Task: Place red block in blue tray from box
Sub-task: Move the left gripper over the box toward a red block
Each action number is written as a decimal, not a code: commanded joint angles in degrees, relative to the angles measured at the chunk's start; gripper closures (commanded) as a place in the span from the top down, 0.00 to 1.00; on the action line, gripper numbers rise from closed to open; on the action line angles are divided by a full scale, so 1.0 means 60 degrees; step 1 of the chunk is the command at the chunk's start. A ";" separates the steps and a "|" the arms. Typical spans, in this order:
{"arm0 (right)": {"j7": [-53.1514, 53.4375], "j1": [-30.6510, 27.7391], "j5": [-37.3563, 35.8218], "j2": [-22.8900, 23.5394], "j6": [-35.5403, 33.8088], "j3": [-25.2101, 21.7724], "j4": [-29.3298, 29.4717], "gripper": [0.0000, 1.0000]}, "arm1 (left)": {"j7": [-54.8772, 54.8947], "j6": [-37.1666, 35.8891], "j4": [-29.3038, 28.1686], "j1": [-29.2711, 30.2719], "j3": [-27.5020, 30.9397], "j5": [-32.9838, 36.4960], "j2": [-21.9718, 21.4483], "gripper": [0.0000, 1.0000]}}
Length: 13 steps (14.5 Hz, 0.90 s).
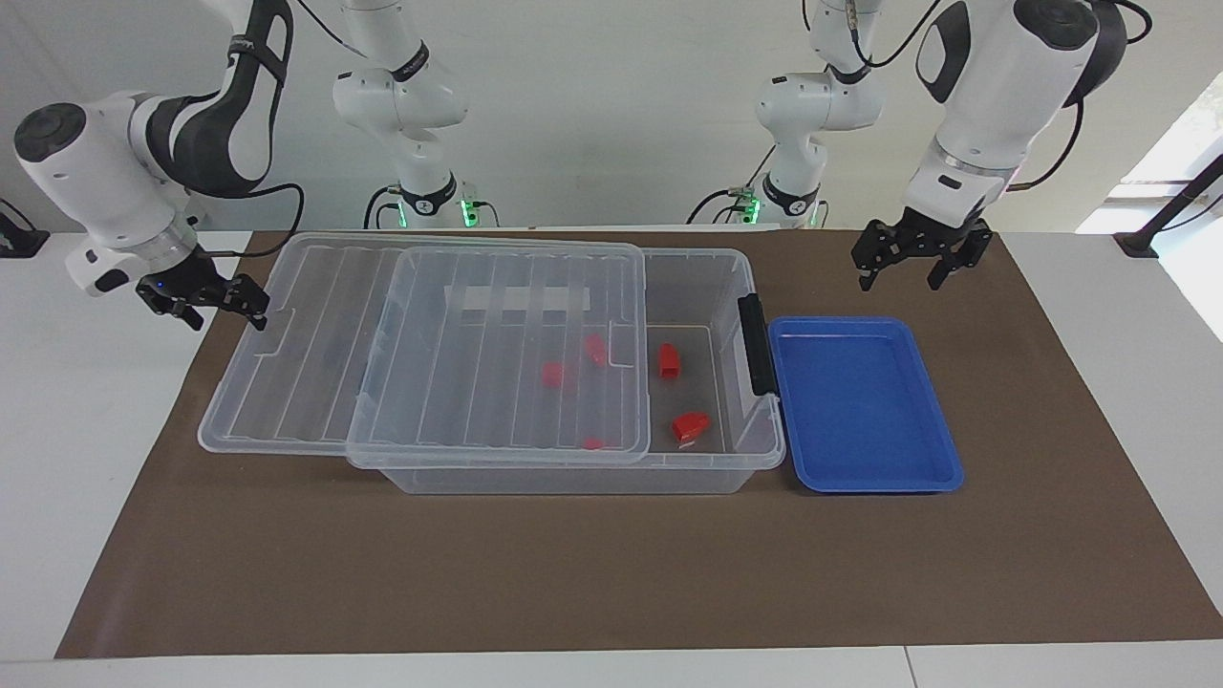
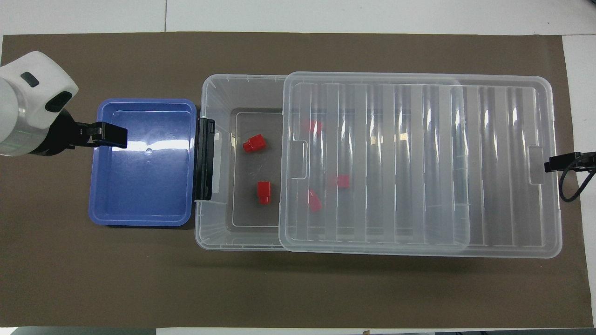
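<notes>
Small red stepped plastic block [image 2: 264,192] lies uncovered in the clear plastic box [image 2: 212,235], centre-left of overhead frame, long axis vertical; nearer left gripper [image 1: 908,268], released, hovers upper right in facing frame.

Table [image 1: 96,497] (brown mat [image 1: 611,564]): box [image 1: 573,478], blue tray [image 1: 865,406].

The box [image 2: 216,163] and its ribbed lid [image 2: 419,163] were clear glossy plastic; beside the box, the blue tray [image 2: 142,204] shone; the brown mat [image 2: 298,288] looked matt.

lid [image 2: 419,163] slid partway off box [image 2: 216,163] | red block [image 2: 264,191] uncovered
</notes>
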 commanded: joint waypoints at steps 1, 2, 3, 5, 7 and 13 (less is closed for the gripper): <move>-0.0511 -0.0055 -0.0183 -0.0079 0.0265 -0.0220 -0.0124 1.00 | -0.1244 0.0391 -0.0113 -0.0893 0.0083 0.0048 0.0076 1.00; -0.0526 -0.0069 -0.0183 -0.0079 0.0265 -0.0221 -0.0124 1.00 | -0.1756 0.0639 -0.0244 -0.1187 0.0083 0.0048 0.0076 1.00; -0.0526 -0.0069 -0.0183 -0.0094 0.0265 -0.0221 -0.0124 1.00 | -0.2139 0.0816 -0.0318 -0.1408 0.0083 0.0048 0.0076 1.00; -0.0599 -0.0069 -0.0183 -0.0094 0.0265 -0.0236 -0.0124 1.00 | -0.2813 0.1080 -0.0464 -0.1891 0.0083 0.0048 0.0163 1.00; -0.0673 -0.0069 -0.0183 -0.0079 0.0265 -0.0308 -0.0124 1.00 | -0.3443 0.1314 -0.0553 -0.2433 0.0083 0.0048 0.0397 1.00; -0.0848 -0.0084 -0.0183 -0.0094 0.0251 -0.0440 -0.0124 1.00 | -0.4632 0.3056 -0.1445 -0.3577 0.0097 0.0048 0.1276 0.99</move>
